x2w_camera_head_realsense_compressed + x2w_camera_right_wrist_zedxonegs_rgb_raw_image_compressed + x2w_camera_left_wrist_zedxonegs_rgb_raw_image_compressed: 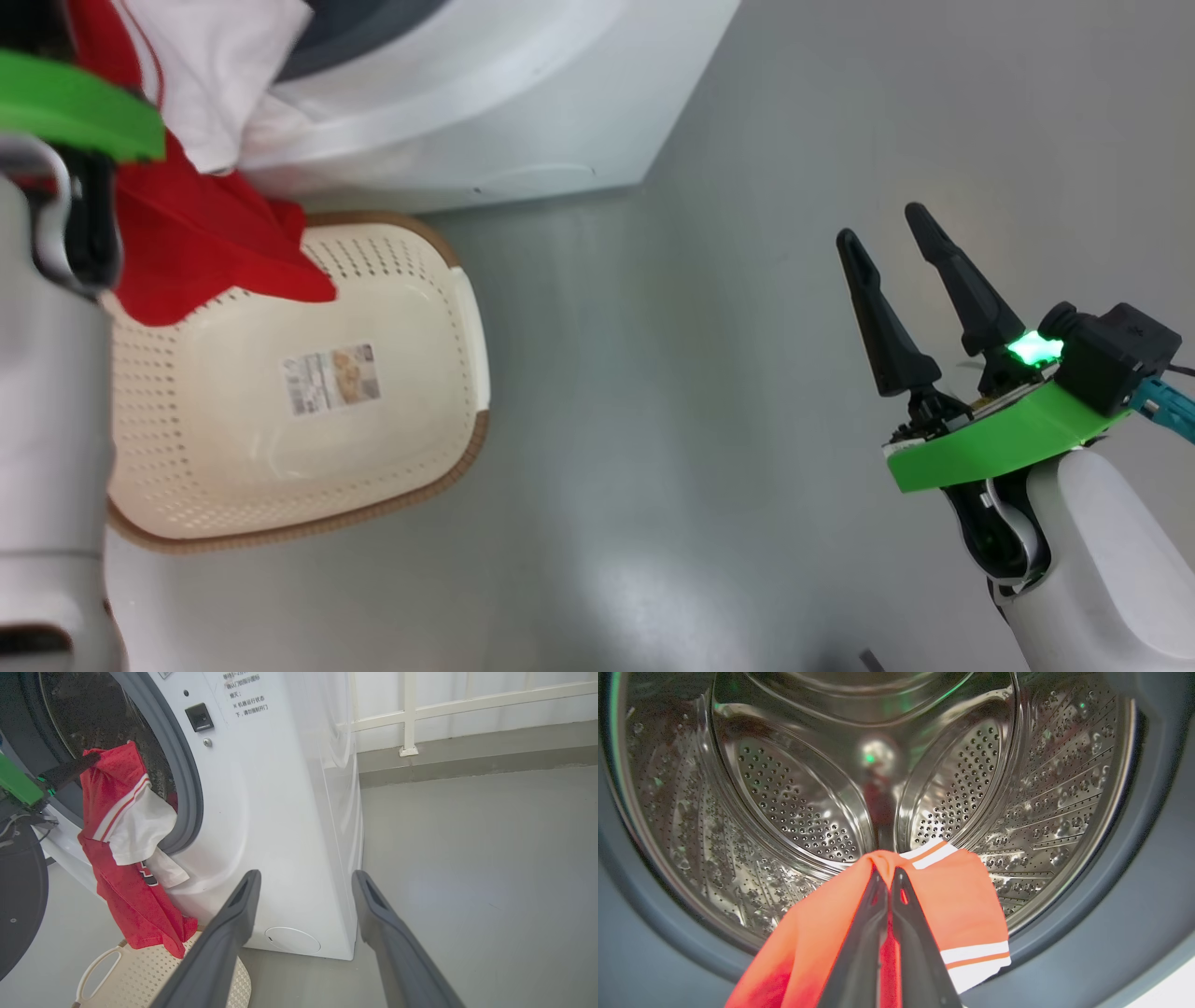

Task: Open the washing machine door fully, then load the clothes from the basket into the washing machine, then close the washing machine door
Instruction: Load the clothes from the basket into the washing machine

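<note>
**At drum mouth: clothes (952,891) in left gripper (888,872) pinch, tail over basket (420,308)**

Nearest in left wrist view, two dark fingers (859,952) clenched tight on a fold of red fabric with white stripes, tips just inside the opening. Behind them, steel perforated drum (794,798) ringed by grey-blue gasket (1148,882).

Low right in head view, right gripper (883,226) released, fingers well apart, hovering above grey floor (700,373), well apart from basket and machine. Next out, cream basket on floor just before washing machine (523,121), brown rim, paper label (331,378) on its bottom.

Top of garment up at gasket, white sleeve draped over its lip, red body hanging down white front, lowest hem at basket corner nearest machine; touching or not, cannot tell. At left edge of right wrist view, washing machine door (21,896), dark and round, standing open. Beside opening, small black latch socket (200,717) and printed text on front panel. Low on machine front, round flap (292,940). Farthest back, white railing (406,714) along wall.
</note>
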